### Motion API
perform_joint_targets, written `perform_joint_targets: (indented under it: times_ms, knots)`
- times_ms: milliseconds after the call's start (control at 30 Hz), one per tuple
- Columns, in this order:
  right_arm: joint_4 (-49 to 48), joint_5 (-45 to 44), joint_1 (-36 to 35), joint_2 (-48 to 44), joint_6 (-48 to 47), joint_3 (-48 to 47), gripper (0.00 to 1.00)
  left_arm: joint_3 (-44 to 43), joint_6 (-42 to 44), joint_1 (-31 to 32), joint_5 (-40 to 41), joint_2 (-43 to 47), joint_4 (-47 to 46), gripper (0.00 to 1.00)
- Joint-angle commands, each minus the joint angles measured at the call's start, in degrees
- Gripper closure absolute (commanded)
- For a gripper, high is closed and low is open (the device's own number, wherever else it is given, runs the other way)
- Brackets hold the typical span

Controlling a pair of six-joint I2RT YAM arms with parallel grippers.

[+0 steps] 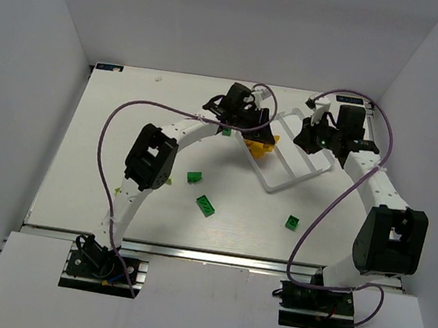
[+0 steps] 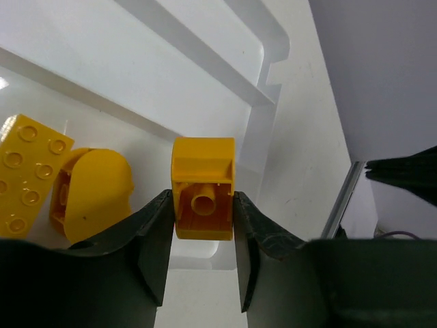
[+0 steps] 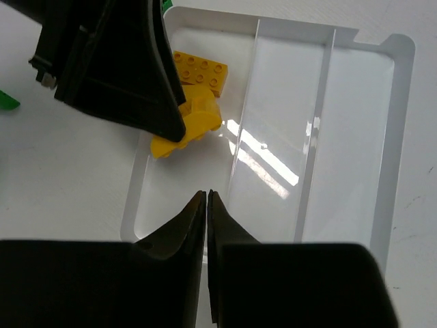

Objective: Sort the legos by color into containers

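Your left gripper [image 2: 202, 225] is clenched on a yellow brick [image 2: 203, 174], underside toward the wrist camera. It hangs over the end of the tray's [image 2: 272, 96] outer compartment, where a yellow pair [image 2: 92, 195] lies, so it is probably poised for release by colour. Your right gripper [image 3: 206, 201] is closed on nothing and parked above the tray. Green bricks [image 1: 205, 205] wait on the table [image 1: 107, 139].

L wrist cam: flat yellow brick [image 2: 27, 174] cut off at edge.
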State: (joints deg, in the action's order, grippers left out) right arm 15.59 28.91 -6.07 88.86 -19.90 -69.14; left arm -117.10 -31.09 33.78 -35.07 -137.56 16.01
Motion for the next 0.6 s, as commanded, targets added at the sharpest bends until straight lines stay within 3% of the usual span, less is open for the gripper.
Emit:
perform_joint_targets:
  times_ms: [0,67,100,167,200,233,300,367,433,533,567]
  knots:
    - [-1.62,1.41,0.70,-1.67,0.04,0.24,0.90,-0.59,3.05,1.55,2.11,3.17,4.73,0.48]
    - [0.38,4.30,0.88,-1.23,-1.45,-0.55,0.83,-0.06,3.58,2.16,2.81,3.44,5.52,0.37]
    - [1.88,5.97,1.23,-0.88,-4.15,-1.16,0.72,-0.06,3.76,2.17,2.73,3.52,5.52,0.35]
    - [6.09,12.30,1.32,0.26,-8.64,-3.62,0.60,-1.02,3.50,2.17,2.46,3.26,5.52,0.32]
    - [10.64,14.14,1.06,0.70,-13.10,-4.50,0.45,-1.46,3.32,2.17,2.29,3.00,5.52,0.31]
    - [13.21,17.38,1.14,1.05,-15.67,-5.90,0.39,-2.51,3.23,2.17,2.20,2.82,5.52,0.30]
    - [20.04,19.77,1.06,1.75,-20.50,-6.44,0.29,-3.22,2.88,2.69,2.46,2.82,5.79,0.30]
    - [25.95,21.98,1.06,1.76,-31.91,-6.18,0.26,-3.23,2.79,2.69,4.29,4.74,6.57,0.31]
    - [34.45,21.03,1.06,0.80,-43.83,-4.87,0.26,-2.09,2.70,1.38,6.14,7.46,7.54,0.44]
    - [39.15,16.04,1.23,-2.44,-51.62,-0.30,0.27,4.49,3.22,0.06,12.29,16.15,9.29,0.78]
    - [38.73,14.18,0.97,-3.59,-51.47,2.58,0.27,9.12,3.75,0.06,14.05,18.79,9.91,0.78]
